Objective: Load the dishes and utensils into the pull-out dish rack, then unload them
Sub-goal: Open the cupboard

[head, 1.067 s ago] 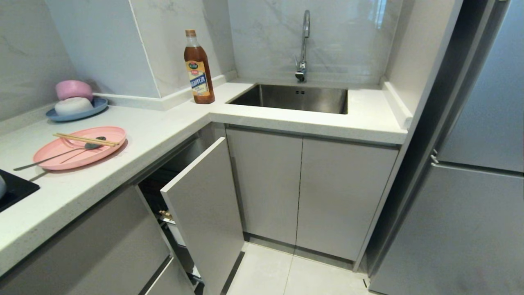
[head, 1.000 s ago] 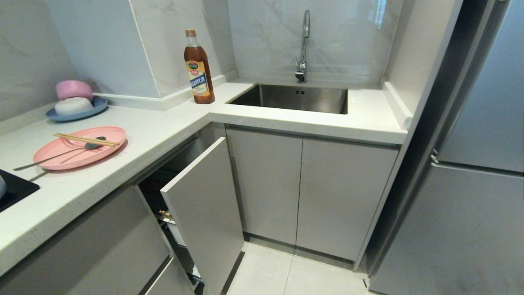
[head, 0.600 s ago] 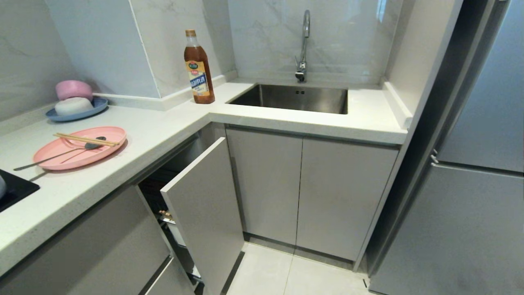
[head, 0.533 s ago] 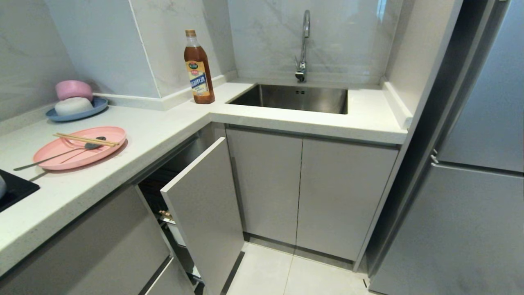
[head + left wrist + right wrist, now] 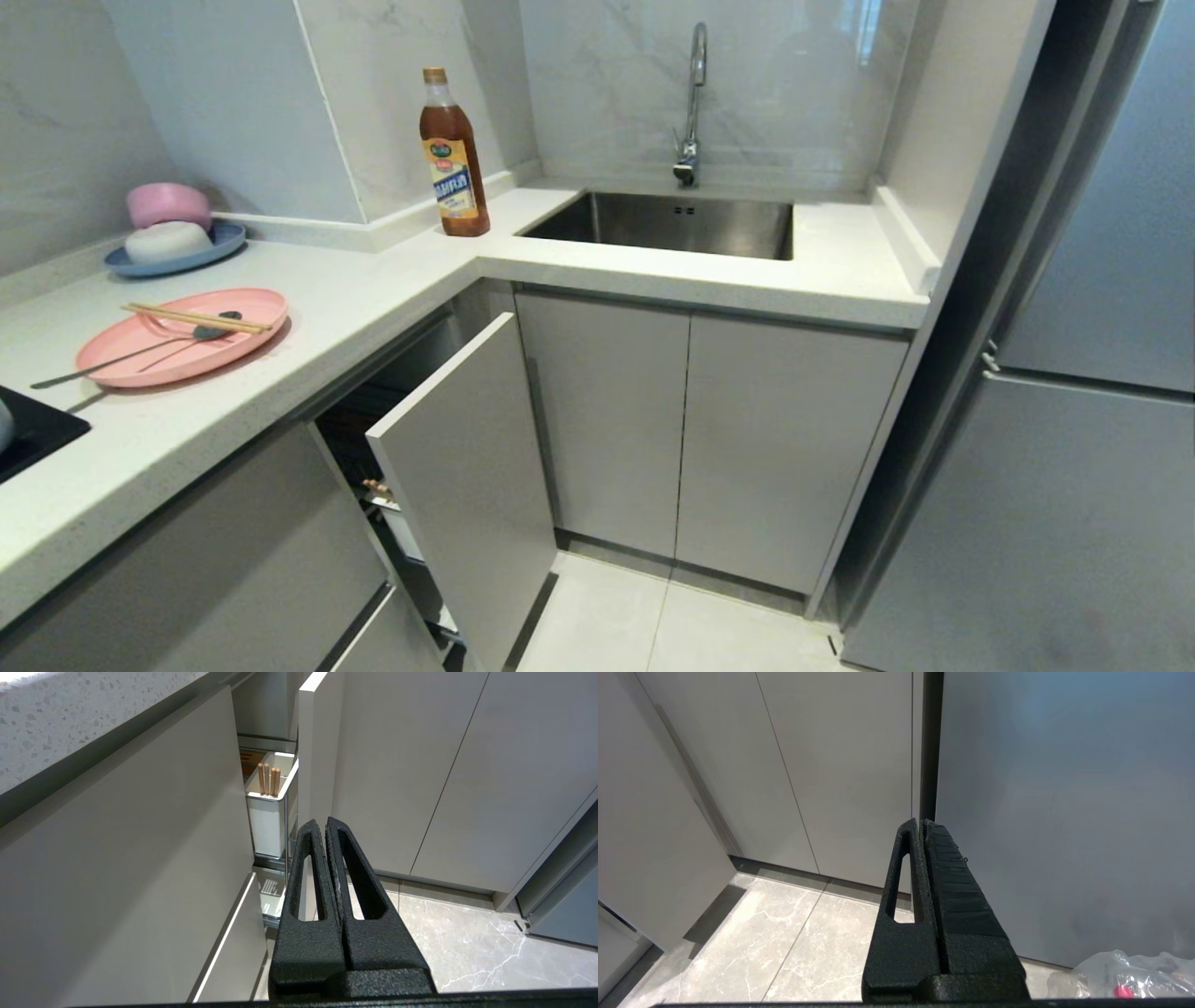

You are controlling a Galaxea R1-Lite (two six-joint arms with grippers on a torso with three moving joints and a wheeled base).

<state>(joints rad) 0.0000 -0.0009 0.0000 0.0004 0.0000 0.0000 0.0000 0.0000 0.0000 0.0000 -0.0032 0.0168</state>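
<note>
The head view shows a kitchen corner with no robot arm in sight. On the white speckled countertop [image 5: 373, 299] at the left lies a flat pink plate [image 5: 177, 350], with two wooden chopsticks [image 5: 196, 318] laid across its far rim and a grey metal spoon [image 5: 131, 353] resting on it, handle pointing left past the edge. Farther back, a pale bowl [image 5: 168, 241] sits upside down on a blue plate [image 5: 229, 241], with a pink bowl [image 5: 168, 203] just behind. A brown bottle [image 5: 455, 154] stands near the steel sink [image 5: 672, 224] and tap [image 5: 691, 103].

Below the counter, the pull-out dish rack [image 5: 467, 485] stands partly drawn out, its grey front panel hiding most of it. Only the left wrist view looks inside: a white utensil caddy [image 5: 271, 807] holding wooden sticks [image 5: 268, 778]. There the left gripper [image 5: 326, 823] hangs low, fingers pressed together, empty.

The right wrist view shows the right gripper [image 5: 920, 825], likewise closed and empty, above marbled floor tiles [image 5: 784, 942] beside a grey refrigerator [image 5: 1064, 812].
</note>
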